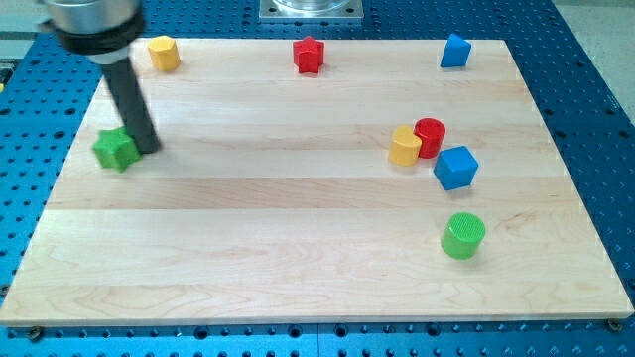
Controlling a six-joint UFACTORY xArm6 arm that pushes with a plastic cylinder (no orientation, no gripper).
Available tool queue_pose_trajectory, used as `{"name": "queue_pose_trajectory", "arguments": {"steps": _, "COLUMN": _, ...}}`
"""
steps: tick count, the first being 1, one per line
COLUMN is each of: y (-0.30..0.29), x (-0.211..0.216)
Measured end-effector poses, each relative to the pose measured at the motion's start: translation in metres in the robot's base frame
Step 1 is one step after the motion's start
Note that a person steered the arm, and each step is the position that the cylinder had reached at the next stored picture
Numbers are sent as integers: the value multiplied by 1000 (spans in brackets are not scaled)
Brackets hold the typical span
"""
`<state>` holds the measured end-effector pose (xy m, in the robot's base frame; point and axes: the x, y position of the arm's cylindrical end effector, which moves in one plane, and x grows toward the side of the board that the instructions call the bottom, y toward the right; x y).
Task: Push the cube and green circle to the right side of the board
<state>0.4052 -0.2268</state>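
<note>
Wooden board (pixel 298 268) on a blue perforated bench, one rod-ended arm above its left side. Task status, as judged from the layout: the blue cube (pixel 455 168) and the green circle (pixel 462 236) both lie in the board's right half, the cube near the middle of the right side and the circle just below it toward the bottom-right corner — neither touches the right edge, so some pushing rightward may remain, if the edge itself is the goal.

The arm carries no jaws and holds nothing; my tip (pixel 149 149) stands near the left edge, against the right flank of a green star-like block (pixel 116 149) and well apart from both target blocks.

Smaller items: a yellow block (pixel 405 147) and a red cylinder (pixel 430 137) touching each other just left of and above the cube; along the top edge, a yellow block (pixel 164 53) near the top-left corner, a red star (pixel 310 55) at mid-edge, and a blue block (pixel 454 51) toward the top-right corner — its shape unclear.
</note>
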Motion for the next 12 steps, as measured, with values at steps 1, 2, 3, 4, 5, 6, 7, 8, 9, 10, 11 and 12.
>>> {"name": "queue_pose_trajectory", "arguments": {"steps": 1, "y": 46, "x": 15}}
{"name": "queue_pose_trajectory", "arguments": {"steps": 2, "y": 164, "x": 81}}
{"name": "queue_pose_trajectory", "arguments": {"steps": 3, "y": 290, "x": 81}}
{"name": "queue_pose_trajectory", "arguments": {"steps": 4, "y": 377, "x": 59}}
{"name": "queue_pose_trajectory", "arguments": {"steps": 5, "y": 404, "x": 49}}
{"name": "queue_pose_trajectory", "arguments": {"steps": 6, "y": 413, "x": 67}}
{"name": "queue_pose_trajectory", "arguments": {"steps": 7, "y": 423, "x": 58}}
{"name": "queue_pose_trajectory", "arguments": {"steps": 8, "y": 430, "x": 36}}
{"name": "queue_pose_trajectory", "arguments": {"steps": 9, "y": 377, "x": 44}}
{"name": "queue_pose_trajectory", "arguments": {"steps": 10, "y": 374, "x": 41}}
{"name": "queue_pose_trajectory", "arguments": {"steps": 11, "y": 328, "x": 62}}
{"name": "queue_pose_trajectory", "arguments": {"steps": 12, "y": 289, "x": 97}}
